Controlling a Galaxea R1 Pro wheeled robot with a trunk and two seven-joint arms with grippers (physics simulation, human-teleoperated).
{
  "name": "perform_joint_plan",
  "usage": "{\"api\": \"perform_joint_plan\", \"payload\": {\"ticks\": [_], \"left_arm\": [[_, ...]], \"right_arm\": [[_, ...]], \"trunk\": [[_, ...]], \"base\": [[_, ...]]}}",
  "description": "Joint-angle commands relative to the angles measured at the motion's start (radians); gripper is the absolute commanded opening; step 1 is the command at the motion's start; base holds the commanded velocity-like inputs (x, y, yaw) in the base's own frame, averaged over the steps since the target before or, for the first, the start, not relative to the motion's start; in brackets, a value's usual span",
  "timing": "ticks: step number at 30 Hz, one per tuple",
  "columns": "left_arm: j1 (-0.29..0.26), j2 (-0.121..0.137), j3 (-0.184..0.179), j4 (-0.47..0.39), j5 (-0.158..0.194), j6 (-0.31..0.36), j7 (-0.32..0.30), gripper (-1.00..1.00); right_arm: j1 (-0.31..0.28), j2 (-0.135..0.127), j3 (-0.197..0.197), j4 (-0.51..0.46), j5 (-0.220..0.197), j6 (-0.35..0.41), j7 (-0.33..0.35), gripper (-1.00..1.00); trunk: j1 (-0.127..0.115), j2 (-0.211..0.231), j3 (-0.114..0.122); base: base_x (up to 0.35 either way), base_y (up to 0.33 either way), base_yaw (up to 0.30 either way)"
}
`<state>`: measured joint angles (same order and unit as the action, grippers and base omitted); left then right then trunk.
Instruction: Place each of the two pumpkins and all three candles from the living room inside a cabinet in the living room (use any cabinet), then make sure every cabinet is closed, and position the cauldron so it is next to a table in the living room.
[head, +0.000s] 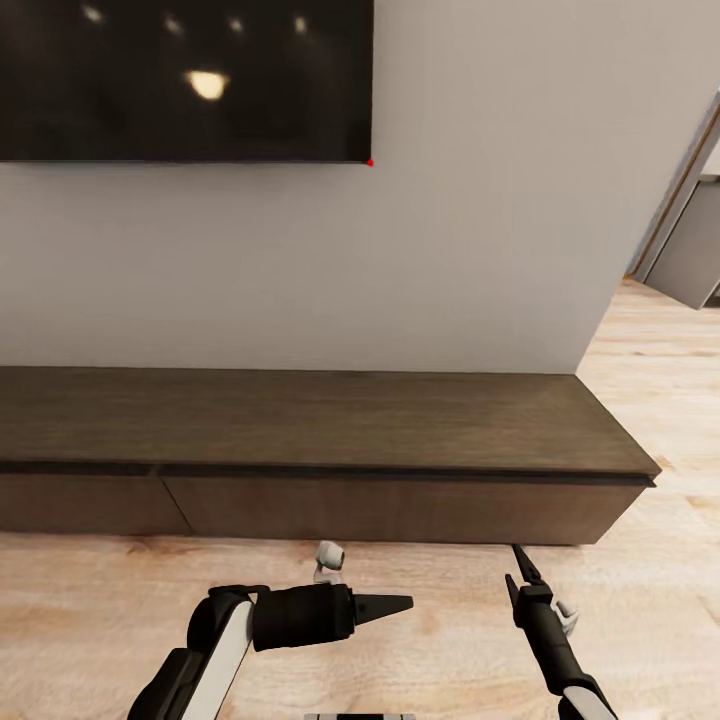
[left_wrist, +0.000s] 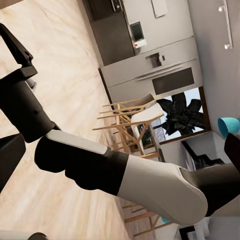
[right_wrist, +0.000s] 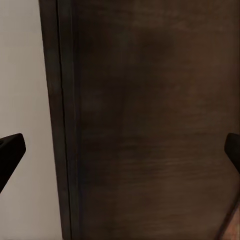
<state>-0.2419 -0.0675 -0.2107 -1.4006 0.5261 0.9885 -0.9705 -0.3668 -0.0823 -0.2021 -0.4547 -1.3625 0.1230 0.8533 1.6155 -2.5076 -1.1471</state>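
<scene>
The cabinet (head: 330, 420), a long low dark brown unit, stands against the wall ahead, its flat drawer fronts (head: 400, 508) flush and shut. My right gripper (head: 520, 568) points at the cabinet's front from just above the floor. In the right wrist view its fingertips (right_wrist: 11, 149) stand wide apart, open and empty, with the cabinet's wood (right_wrist: 150, 125) filling the space between them. My left gripper (head: 398, 603) lies level over the floor, pointing right toward the right arm (left_wrist: 100, 165), open and holding nothing. The pumpkins, candles, cauldron and table are out of view.
A black television (head: 180, 80) hangs on the grey wall above the cabinet. Light wood floor (head: 120, 590) runs in front of it, and past its right end to a doorway (head: 690, 240). Kitchen units (left_wrist: 150, 65) and wooden chairs (left_wrist: 130, 120) appear in the left wrist view.
</scene>
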Motion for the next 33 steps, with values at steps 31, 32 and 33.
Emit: {"api": "perform_joint_plan", "payload": {"ticks": [31, 32, 33], "left_arm": [[0.0, 0.002, -0.001, -0.02, 0.002, 0.004, -0.002, 1.0], [0.0, 0.002, -0.002, -0.02, 0.002, 0.004, -0.003, 1.0], [0.0, 0.002, -0.002, -0.02, 0.002, 0.004, -0.002, 1.0]], "right_arm": [[-0.001, 0.0, 0.001, -0.001, -0.01, 0.015, 0.02, 1.0], [-0.001, 0.0, 0.001, -0.002, -0.01, 0.015, 0.02, 1.0], [-0.001, 0.0, 0.001, -0.002, -0.01, 0.015, 0.02, 1.0]], "trunk": [[0.0, 0.0, -0.001], [0.0, 0.0, -0.001], [0.0, 0.0, -0.001]], "base": [[0.101, 0.029, 0.0], [0.052, 0.02, 0.0], [0.051, 0.013, 0.0]]}}
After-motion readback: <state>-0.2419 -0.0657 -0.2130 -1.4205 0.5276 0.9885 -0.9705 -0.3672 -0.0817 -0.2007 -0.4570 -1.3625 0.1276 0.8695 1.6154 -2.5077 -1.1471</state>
